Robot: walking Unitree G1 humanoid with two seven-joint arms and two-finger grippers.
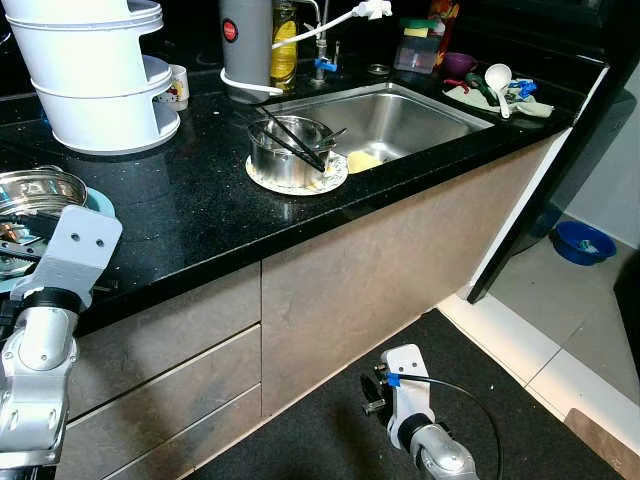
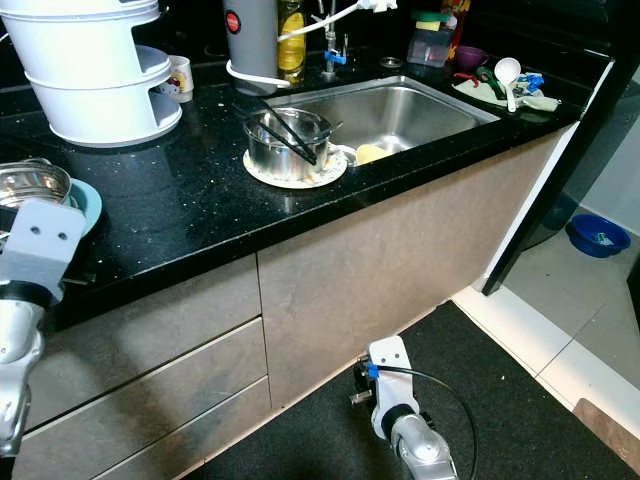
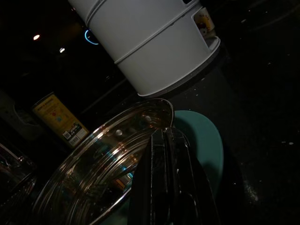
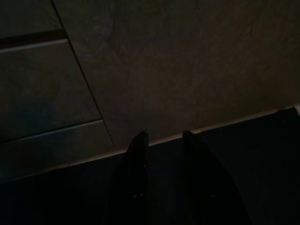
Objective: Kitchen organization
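Steel bowl [image 3: 101, 168] shiny, on teal plate [image 3: 201, 140] | left pincer [image 3: 166, 136] closed | right pincer [image 4: 164, 136] narrowly parted

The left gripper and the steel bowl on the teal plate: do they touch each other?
Touching. In the left wrist view the left gripper has its shut fingers lying across the steel bowl's rim, no gap visible.

Bare counter [image 1: 190, 200] between white rack [image 1: 95, 90] and pot [image 1: 288, 150]; steel bowl [image 1: 35, 188] crowds left edge.
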